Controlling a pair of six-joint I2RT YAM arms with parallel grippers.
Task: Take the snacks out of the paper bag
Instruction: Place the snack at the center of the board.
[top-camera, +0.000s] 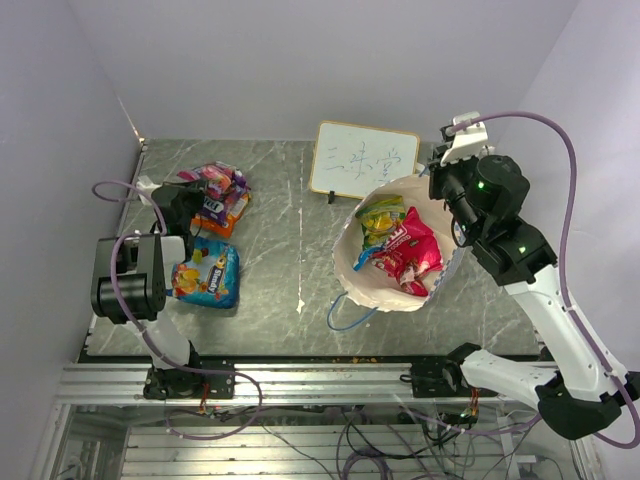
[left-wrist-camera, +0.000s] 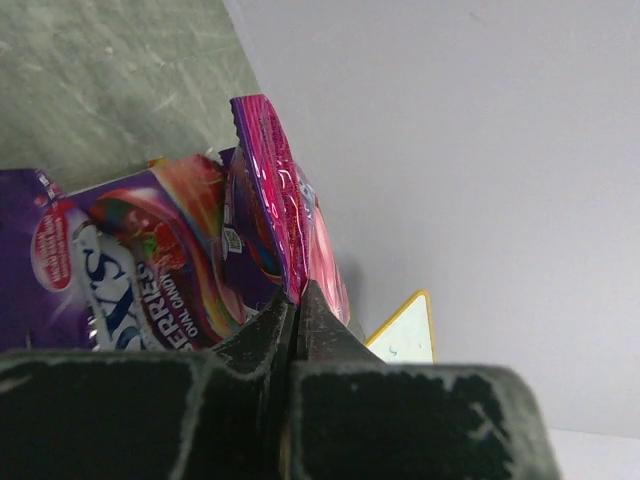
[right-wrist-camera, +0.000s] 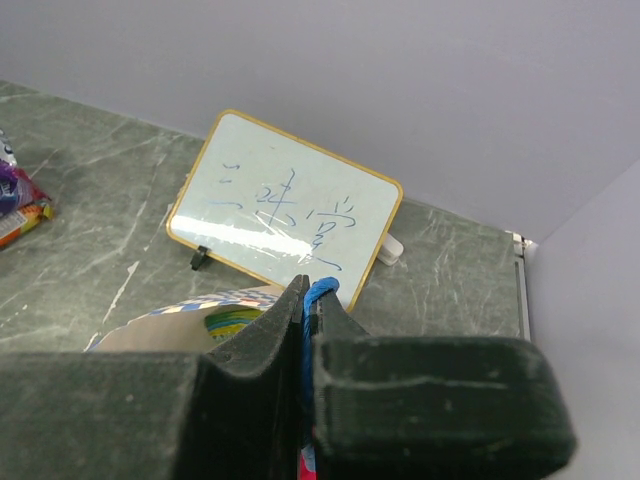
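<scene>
The paper bag (top-camera: 352, 262) lies open toward the camera at centre right. Inside it are a yellow-green snack packet (top-camera: 380, 218) and a pink-red one (top-camera: 412, 252). My right gripper (top-camera: 443, 178) is at the bag's far rim; in the right wrist view it (right-wrist-camera: 310, 295) is shut on the bag's blue cord handle (right-wrist-camera: 324, 290). My left gripper (top-camera: 192, 198) is at the left of the table, and in the left wrist view it (left-wrist-camera: 297, 300) is shut on the edge of a pink packet (left-wrist-camera: 285, 215) beside a purple-orange packet (left-wrist-camera: 150, 260). A blue packet (top-camera: 205, 272) lies near it.
A white signboard (top-camera: 363, 160) stands behind the bag, close to my right gripper; it also shows in the right wrist view (right-wrist-camera: 285, 210). The bag's second blue handle (top-camera: 350, 312) loops onto the table in front. Walls close in at back, left and right.
</scene>
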